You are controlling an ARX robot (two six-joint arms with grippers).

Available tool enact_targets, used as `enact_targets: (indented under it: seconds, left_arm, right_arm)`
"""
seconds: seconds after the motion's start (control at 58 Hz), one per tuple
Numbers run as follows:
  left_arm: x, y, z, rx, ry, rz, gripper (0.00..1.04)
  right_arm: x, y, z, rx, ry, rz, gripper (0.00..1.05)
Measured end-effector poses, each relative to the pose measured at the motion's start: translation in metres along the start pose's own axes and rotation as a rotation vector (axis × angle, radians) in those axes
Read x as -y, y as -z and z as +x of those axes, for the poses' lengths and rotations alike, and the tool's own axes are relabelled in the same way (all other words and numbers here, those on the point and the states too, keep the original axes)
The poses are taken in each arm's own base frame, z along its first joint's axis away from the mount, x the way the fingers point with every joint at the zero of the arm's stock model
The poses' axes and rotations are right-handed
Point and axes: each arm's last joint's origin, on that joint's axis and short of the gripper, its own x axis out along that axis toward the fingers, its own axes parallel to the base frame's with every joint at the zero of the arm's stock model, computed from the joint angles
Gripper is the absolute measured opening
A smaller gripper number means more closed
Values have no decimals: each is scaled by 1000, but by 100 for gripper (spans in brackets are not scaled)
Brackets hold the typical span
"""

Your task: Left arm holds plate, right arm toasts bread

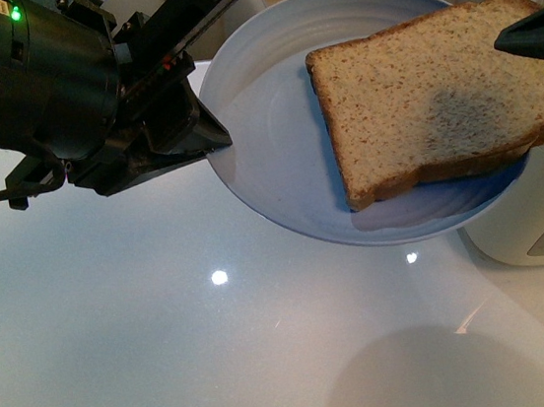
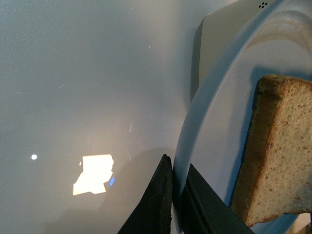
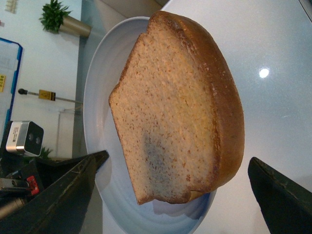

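Note:
My left arm (image 1: 29,84) is black with a green light. Its gripper (image 1: 213,141) is shut on the left rim of the pale blue plate (image 1: 277,163) and holds it tilted above the table. The bread (image 1: 437,94) lies on the plate and overhangs its right side. My right gripper (image 1: 527,93) is open, one finger above and one below the bread's right end. The left wrist view shows the left gripper (image 2: 171,195) pinching the plate's rim (image 2: 214,122) beside the bread (image 2: 278,156). In the right wrist view the bread (image 3: 180,112) on the plate (image 3: 100,97) sits between the open right gripper's (image 3: 178,163) fingers.
A white toaster (image 1: 543,225) with a row of buttons stands under the plate's right edge. The glossy white table (image 1: 171,355) reflects ceiling lights. A small camera box (image 3: 24,139) and a potted plant (image 3: 53,14) show in the background.

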Motion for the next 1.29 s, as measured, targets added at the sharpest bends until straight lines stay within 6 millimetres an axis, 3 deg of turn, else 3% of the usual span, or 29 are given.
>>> enact_targets:
  seconds: [0.724,1.017,1.293]
  left_arm:
    - [0,0,0,1,-1,-3,3]
    - [0,0,0,-1,1,-3,3]
    - [0,0,0,-1,1,-3,3]
  right_arm:
    - [6,-3,-2,12,16,28,3]
    - [1,-16,-23,50,19,-13,2]
    - [-46,-86,-78,285,0,-220,2]
